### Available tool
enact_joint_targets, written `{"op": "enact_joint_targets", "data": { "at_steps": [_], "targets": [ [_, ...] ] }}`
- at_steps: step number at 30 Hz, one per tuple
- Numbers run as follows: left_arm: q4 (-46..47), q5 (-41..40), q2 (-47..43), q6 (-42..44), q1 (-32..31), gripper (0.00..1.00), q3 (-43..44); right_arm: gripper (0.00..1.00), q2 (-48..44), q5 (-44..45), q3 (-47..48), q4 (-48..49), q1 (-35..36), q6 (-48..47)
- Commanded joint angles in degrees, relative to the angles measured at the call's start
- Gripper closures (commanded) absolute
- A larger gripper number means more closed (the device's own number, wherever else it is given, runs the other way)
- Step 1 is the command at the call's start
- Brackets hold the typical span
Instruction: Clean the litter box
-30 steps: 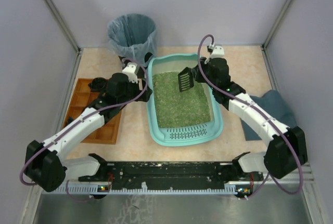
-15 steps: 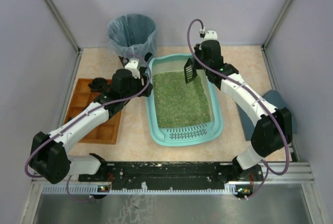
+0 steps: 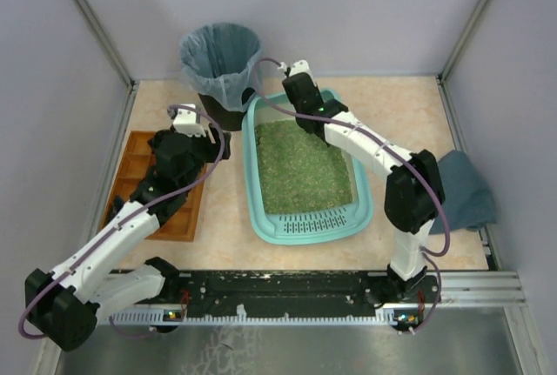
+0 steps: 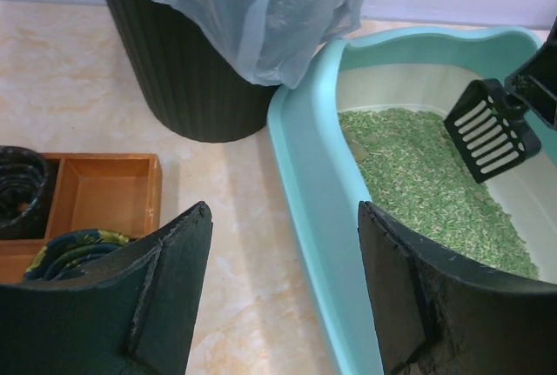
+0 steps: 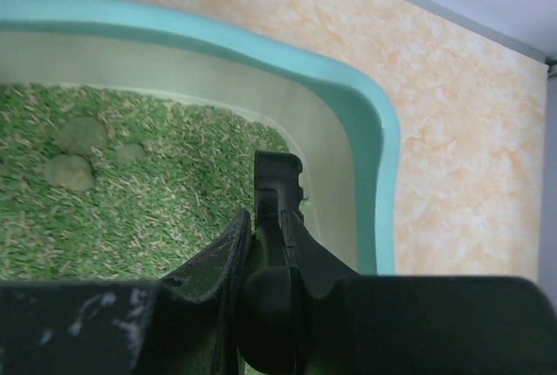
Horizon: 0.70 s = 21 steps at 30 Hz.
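Note:
The teal litter box [image 3: 361, 210] lies mid-table with greenish litter and its grate lip at the near end. Its left rim shows in the left wrist view [image 4: 305, 184] and its far corner in the right wrist view [image 5: 370, 114]. My right gripper [image 3: 300, 101] is over the box's far end, shut on a black slotted scoop [image 5: 278, 184], which also shows in the left wrist view [image 4: 492, 131]. Three darker clumps [image 5: 74, 153] lie in the litter left of the scoop. My left gripper [image 3: 211, 144] is open and empty, just left of the box rim [image 4: 283, 292].
A black bin with a blue-grey bag [image 3: 220, 62] stands behind the box's far left corner [image 4: 191, 70]. A brown wooden compartment tray [image 3: 176, 219] holding small items lies at the left. A blue cloth [image 3: 466, 188] lies at the right. Grey walls enclose the table.
My right arm has swung the scoop left across the far end of the box, toward the bin side. My left arm has drawn back left, away from the box rim.

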Motion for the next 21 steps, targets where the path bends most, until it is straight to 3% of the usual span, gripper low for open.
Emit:
{"op": "enact_joint_targets", "data": {
  "at_steps": [1,5,9,21],
  "targets": [
    [2.2,-6.1,-3.3,0.7,0.3,0.27,-1.7,1.00,2.0,9.4,5.1,-0.5,1.0,-4.9],
    [2.2,-10.3,-5.6,0.4,0.4,0.25,-2.9,1.00,5.2,11.7,7.0,-0.8,1.5,-6.5],
    [1.5,-9.6,-4.3,-0.3,1.1,0.23,-2.1,1.00,8.0,12.9,8.0,-0.3,1.6,-7.7],
    [-1.4,12.4,4.4,-8.7,15.4,0.22,1.1,1.00,14.4,7.9,11.3,-1.5,1.0,-6.3]
  ]
}}
